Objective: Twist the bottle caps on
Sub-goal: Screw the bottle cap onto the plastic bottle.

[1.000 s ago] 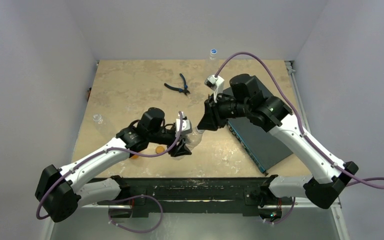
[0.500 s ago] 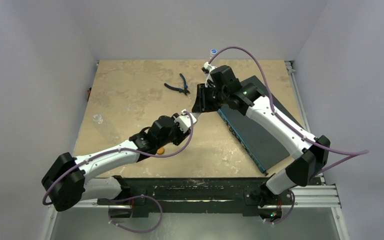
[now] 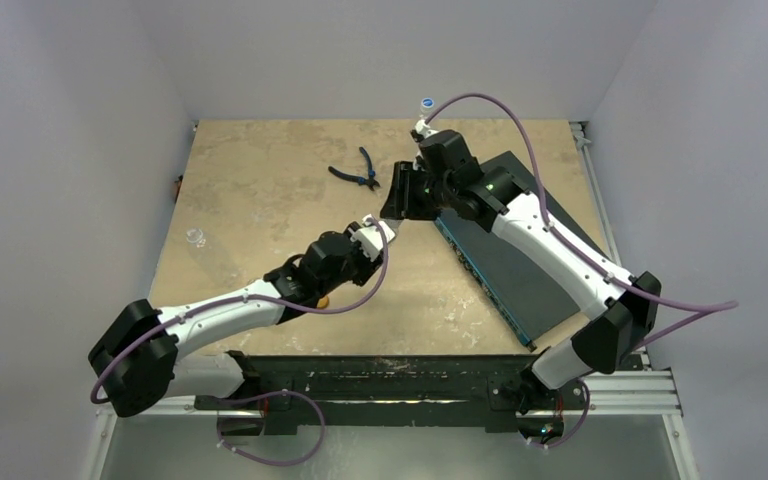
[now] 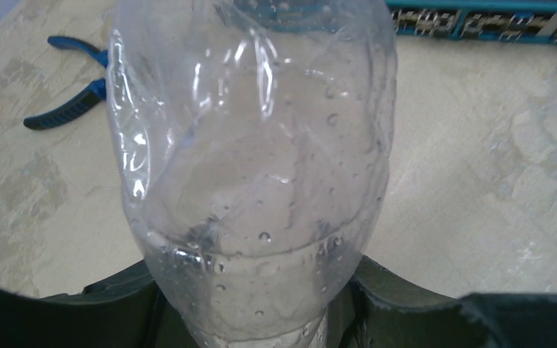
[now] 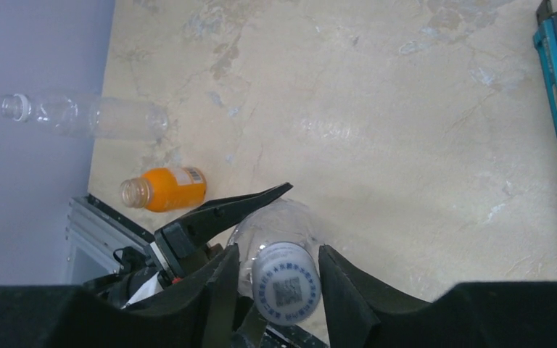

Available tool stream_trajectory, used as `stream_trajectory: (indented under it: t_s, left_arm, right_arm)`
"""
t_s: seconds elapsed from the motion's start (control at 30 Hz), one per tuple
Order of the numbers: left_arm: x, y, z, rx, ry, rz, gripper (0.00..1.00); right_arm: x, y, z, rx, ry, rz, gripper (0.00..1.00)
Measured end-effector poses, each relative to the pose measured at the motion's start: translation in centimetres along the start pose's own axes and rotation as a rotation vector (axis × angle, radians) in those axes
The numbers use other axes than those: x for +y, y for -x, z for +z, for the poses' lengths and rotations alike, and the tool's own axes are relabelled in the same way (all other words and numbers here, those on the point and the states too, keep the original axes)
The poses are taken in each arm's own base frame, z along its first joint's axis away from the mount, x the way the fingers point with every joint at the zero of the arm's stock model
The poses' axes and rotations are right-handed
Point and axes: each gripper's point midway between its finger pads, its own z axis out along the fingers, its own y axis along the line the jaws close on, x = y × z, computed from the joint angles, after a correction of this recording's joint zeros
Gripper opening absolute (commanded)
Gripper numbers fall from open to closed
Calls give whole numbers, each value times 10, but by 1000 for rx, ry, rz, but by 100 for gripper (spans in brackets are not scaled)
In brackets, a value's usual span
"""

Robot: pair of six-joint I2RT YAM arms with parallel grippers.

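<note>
My left gripper (image 3: 373, 238) is shut on the body of a clear bottle (image 4: 254, 159), which is lifted off the table with its neck pointing at my right gripper (image 3: 397, 206). A whitish cap (image 5: 286, 283) with blue print sits on that bottle's neck, between the right gripper's (image 5: 277, 255) fingers. Those fingers stand slightly apart from the cap, with a thin gap on the left side. One left finger (image 5: 225, 214) shows beside the bottle. An orange bottle (image 5: 163, 190) and another clear bottle (image 5: 87, 116) stand uncapped on the table.
Blue-handled pliers (image 3: 357, 172) lie at the back middle of the table. A dark box with a teal edge (image 3: 520, 260) lies under the right arm. A small blue-capped bottle (image 3: 426, 104) stands at the table's far edge.
The left arm carried the bottle toward the back. The right arm swung back and left to meet its neck. In the last half second both barely moved.
</note>
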Motion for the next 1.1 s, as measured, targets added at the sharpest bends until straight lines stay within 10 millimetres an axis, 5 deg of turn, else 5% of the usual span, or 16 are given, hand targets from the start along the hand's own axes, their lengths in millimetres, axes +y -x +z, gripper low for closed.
stream_trajectory:
  t_s: [0.13, 0.4, 0.6, 0.7, 0.87, 1.1]
  left_arm:
    - [-9, 21, 1, -83, -46, -28, 0]
    - [-25, 30, -4, -121, -174, -66, 0]
    - [-36, 32, -14, -140, -349, -117, 0]
    - [-47, 35, -26, -148, -469, -137, 0]
    - [-70, 51, -53, -186, -694, -144, 0]
    - [-91, 62, -86, -224, -887, -142, 0]
  right_arm:
    - [11, 2, -9, -5, 19, 5, 71]
    - [25, 27, -54, -124, 67, -18, 99]
    - [19, 50, -98, -263, 106, -82, 96]
    - [10, 54, -119, -319, 162, -129, 86]
    - [24, 33, -139, -317, 353, -277, 76]
    - [51, -5, -139, -211, 613, -412, 73]
